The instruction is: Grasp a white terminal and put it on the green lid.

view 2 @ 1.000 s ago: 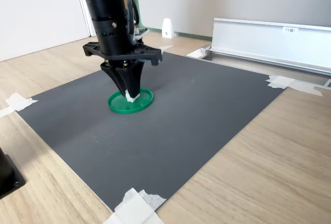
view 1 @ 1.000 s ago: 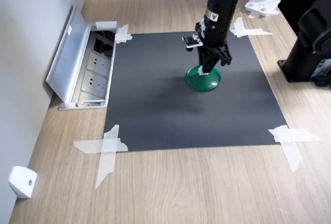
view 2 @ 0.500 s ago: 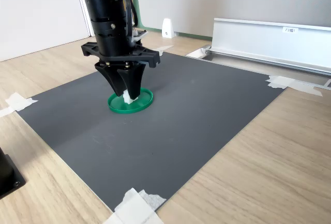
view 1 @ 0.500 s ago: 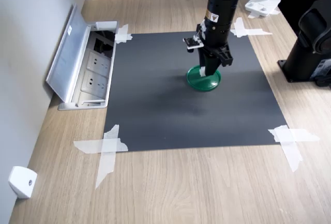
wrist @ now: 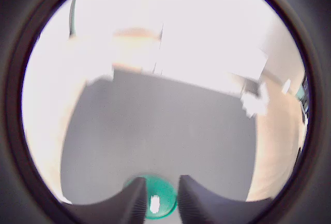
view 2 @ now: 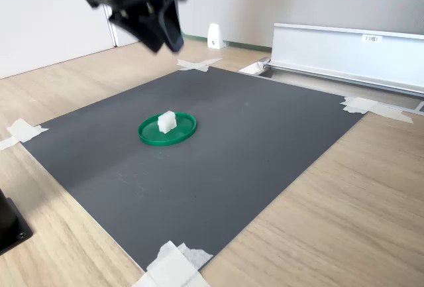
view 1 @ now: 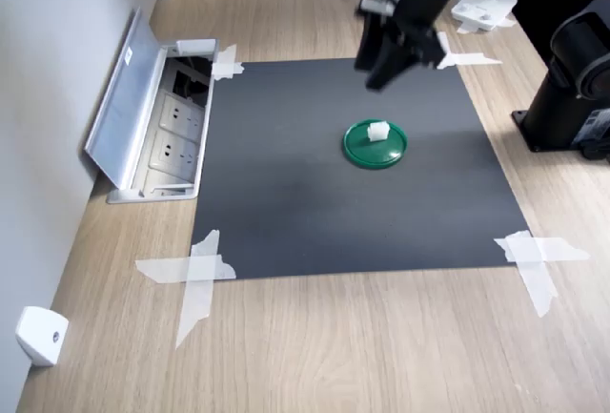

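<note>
The white terminal [view 1: 377, 131] [view 2: 166, 121] rests on the green lid [view 1: 374, 153] [view 2: 150, 134], near the middle of the black mat [view 1: 286, 203]. My gripper [view 1: 376, 74] [view 2: 165, 43] hangs well above and behind the lid in both exterior views, motion-blurred and holding nothing. In the wrist view my gripper [wrist: 160, 180] is open, and the green lid [wrist: 166, 203] with the white terminal [wrist: 154, 202] shows far below, through the gap between the fingers.
An open socket box with a raised metal cover [view 1: 157, 127] lies at the first exterior view's left. A black robot base [view 1: 572, 89] stands at the first exterior view's right. Tape strips [view 1: 191, 270] hold the mat's corners. A white wedge block [view 1: 40, 335] sits by the wall.
My gripper opened and let go of the white terminal, leaving it on the green lid, then rose quickly up and away from the lid.
</note>
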`<move>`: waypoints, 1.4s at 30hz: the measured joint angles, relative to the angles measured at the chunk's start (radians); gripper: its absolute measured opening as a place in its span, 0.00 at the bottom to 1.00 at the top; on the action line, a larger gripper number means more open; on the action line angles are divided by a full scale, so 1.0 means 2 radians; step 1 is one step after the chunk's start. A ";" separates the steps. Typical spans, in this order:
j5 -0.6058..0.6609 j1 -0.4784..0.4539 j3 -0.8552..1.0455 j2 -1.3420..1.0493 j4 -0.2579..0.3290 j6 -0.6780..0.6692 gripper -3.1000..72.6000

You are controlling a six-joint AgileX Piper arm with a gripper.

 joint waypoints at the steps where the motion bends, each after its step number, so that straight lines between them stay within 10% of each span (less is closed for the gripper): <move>1: -0.015 0.000 0.003 -0.013 0.000 0.006 0.24; 6: -0.132 0.000 0.049 -0.086 -0.015 0.054 0.05; 17: -0.272 0.000 0.246 -0.243 -0.055 0.175 0.03; 42: -0.245 0.000 0.364 -0.504 -0.107 0.187 0.03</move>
